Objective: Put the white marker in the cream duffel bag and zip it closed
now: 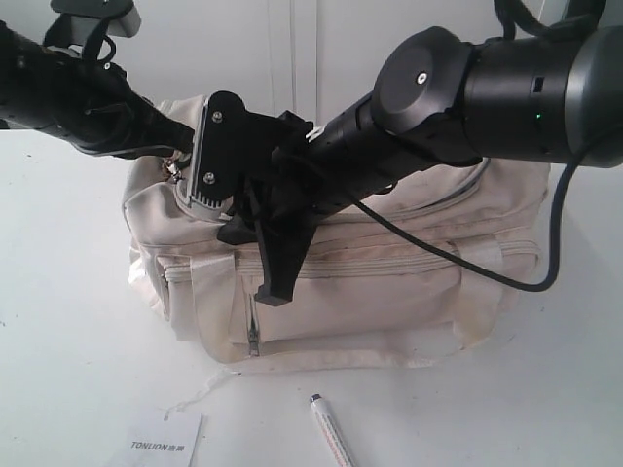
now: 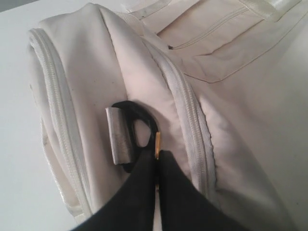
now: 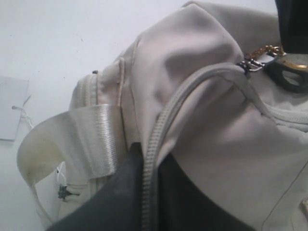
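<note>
The fingers (image 2: 137,192) of the left gripper (image 2: 157,163) are pressed together, and we note a small gold piece (image 2: 157,143) pinched between their tips. It lies against a black ring (image 2: 126,107), which carries a grey strap loop (image 2: 119,134). The fingers (image 3: 120,192) of the right gripper (image 3: 150,154) are likewise clenched, with a raised ridge of the top zipper (image 3: 207,77) caught between them. Just beyond that grip we see the zipper slider (image 3: 248,65) with its gold chain (image 3: 267,50).

Both grips sit on the upper left part of the cream duffel bag (image 1: 389,282), the left gripper at its far left end. The bag rests on the white table (image 1: 78,341).

The white marker (image 1: 331,435) lies on the table at the near edge, apart from the bag and outside it. A paper tag (image 1: 161,443) lies to its left.
</note>
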Controlling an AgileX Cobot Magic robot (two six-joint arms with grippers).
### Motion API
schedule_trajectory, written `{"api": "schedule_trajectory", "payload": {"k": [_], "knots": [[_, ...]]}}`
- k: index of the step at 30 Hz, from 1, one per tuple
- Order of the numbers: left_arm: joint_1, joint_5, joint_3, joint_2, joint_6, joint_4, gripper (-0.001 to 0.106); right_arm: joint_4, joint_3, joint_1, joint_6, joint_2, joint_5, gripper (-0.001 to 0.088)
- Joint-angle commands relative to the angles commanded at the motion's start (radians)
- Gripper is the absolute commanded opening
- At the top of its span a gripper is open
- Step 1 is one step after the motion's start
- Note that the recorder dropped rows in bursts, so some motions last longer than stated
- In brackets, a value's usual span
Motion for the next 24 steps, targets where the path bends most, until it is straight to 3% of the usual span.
{"api": "schedule_trajectory", "payload": {"k": [10,18,24], "knots": [[0.0,0.018,0.0,0.0,0.0,0.0,0.0,0.0,0.0,0.0,0.004,0.0,-0.022,0.0036],[0.0,0.018,0.0,0.0,0.002,0.0,0.0,0.0,0.0,0.0,0.034,0.0,-0.022,0.0319],[0.0,0.023,0.0,0.0,0.004,0.0,0.001,0.002,0.0,0.0,0.034,0.0,-0.02,0.0435]]}}
